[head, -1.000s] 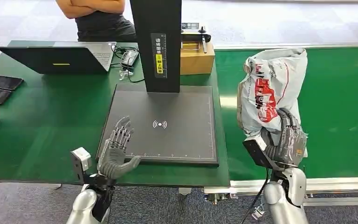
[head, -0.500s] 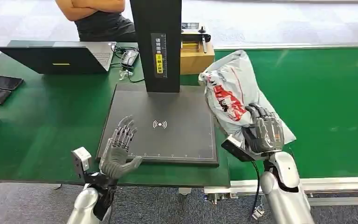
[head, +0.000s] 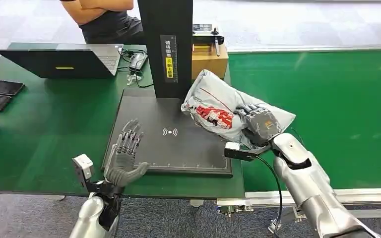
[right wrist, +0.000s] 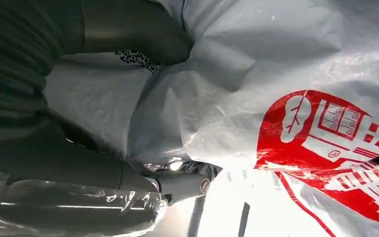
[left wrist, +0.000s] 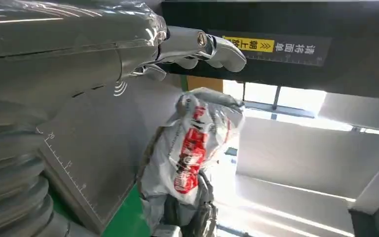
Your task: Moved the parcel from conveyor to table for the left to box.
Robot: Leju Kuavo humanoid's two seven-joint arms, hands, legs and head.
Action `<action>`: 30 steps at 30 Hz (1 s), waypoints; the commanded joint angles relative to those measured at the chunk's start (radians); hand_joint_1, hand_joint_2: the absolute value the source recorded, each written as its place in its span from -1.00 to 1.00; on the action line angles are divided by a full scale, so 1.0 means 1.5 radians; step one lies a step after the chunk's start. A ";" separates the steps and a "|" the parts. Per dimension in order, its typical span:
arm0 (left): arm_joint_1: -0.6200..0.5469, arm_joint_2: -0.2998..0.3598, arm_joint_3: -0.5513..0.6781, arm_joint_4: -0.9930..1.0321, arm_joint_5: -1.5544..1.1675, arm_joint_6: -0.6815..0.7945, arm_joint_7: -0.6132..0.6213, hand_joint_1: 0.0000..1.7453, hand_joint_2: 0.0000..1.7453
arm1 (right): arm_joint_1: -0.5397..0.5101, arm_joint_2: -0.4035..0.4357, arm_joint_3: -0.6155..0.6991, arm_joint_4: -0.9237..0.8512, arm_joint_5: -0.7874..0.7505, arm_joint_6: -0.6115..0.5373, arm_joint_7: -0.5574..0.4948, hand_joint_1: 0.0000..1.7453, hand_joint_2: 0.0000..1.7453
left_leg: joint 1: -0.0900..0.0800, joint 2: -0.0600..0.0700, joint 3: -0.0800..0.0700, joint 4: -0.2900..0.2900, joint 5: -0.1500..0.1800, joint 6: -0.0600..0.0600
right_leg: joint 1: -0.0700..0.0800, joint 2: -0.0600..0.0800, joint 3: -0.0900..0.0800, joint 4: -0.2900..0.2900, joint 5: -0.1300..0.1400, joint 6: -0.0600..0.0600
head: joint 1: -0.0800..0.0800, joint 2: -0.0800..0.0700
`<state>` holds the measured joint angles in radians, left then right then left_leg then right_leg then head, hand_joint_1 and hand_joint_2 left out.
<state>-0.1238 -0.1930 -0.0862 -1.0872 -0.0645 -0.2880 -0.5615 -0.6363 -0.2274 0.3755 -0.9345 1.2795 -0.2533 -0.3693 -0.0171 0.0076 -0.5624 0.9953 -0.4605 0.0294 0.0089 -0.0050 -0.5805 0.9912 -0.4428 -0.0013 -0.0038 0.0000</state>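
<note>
Parcel is over the tabletop now! A second ago I had it standing tall above the green conveyor; since then my right arm has swept it leftward and tipped it down, so the grey bag with its red print now hangs slanted above the right edge of the dark scan plate, just in front of the black post. From the head view I can't tell whether its lower end touches the plate or hovers a shade above it. By my reckoning the crossing is nearly done: what remains is the setting-down and letting go, then the left side takes over.

My right hand is wrapped around the bag's near end, fingers closed over the crumpled plastic, thumb pressing in from the other side as the right wrist view shows. The forearm reaches forward and to the left, out from the near edge, wrist rolled so the back of the hand faces up.

My left hand waits at the plate's near-left corner, palm toward the centre, fingers spread and pointing away from me, thumb out to the side, holding nothing. It has barely budged in that second. Its wrist view looks across the plate straight at the incoming bag, so it seems well placed to receive.

Careful on release: this soft bag may slump or slide off that right edge.
</note>
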 commanded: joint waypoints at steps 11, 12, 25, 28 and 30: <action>-0.084 0.022 -0.032 0.113 0.016 -0.017 -0.018 -1.00 1.00 | -0.249 0.136 0.355 0.261 -0.081 -0.090 -0.140 1.00 1.00 | 0.000 0.002 0.002 -0.001 0.001 -0.003 | 0.000 0.003 0.000 0.001 0.001 0.000 | 0.000 0.000; -0.085 0.022 -0.034 0.116 0.016 -0.015 -0.020 -1.00 1.00 | -0.246 0.146 0.370 0.254 -0.086 -0.102 -0.137 1.00 1.00 | 0.000 0.002 0.003 -0.002 0.001 -0.004 | 0.000 0.003 0.001 0.000 0.001 0.000 | 0.000 0.000; -0.099 0.017 -0.046 0.139 0.018 -0.010 -0.023 -1.00 1.00 | -0.233 0.189 0.432 0.224 -0.145 -0.098 -0.121 1.00 1.00 | 0.000 0.000 0.000 0.000 0.001 -0.003 | 0.000 0.000 -0.001 0.001 0.000 0.000 | 0.000 0.000; -0.099 0.018 -0.046 0.139 0.018 -0.010 -0.023 -1.00 1.00 | -0.235 0.188 0.433 0.226 -0.147 -0.099 -0.122 1.00 1.00 | 0.000 0.000 0.001 -0.001 0.001 -0.003 | 0.000 0.000 0.000 0.001 0.000 0.000 | 0.000 0.000; -0.099 0.018 -0.046 0.139 0.019 -0.010 -0.023 -1.00 1.00 | -0.235 0.188 0.434 0.227 -0.148 -0.098 -0.123 1.00 1.00 | 0.000 0.000 0.001 -0.001 0.001 -0.003 | 0.000 0.000 0.000 0.001 0.000 0.000 | 0.000 0.000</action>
<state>-0.2287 -0.1911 -0.1339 -0.9605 -0.0404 -0.3025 -0.5974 -0.9507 0.0439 0.9510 -0.6306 1.0609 -0.4036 -0.5501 -0.0171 0.0073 -0.5628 0.9953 -0.4584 0.0276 0.0089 -0.0055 -0.5817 0.9931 -0.4425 -0.0021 -0.0038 0.0000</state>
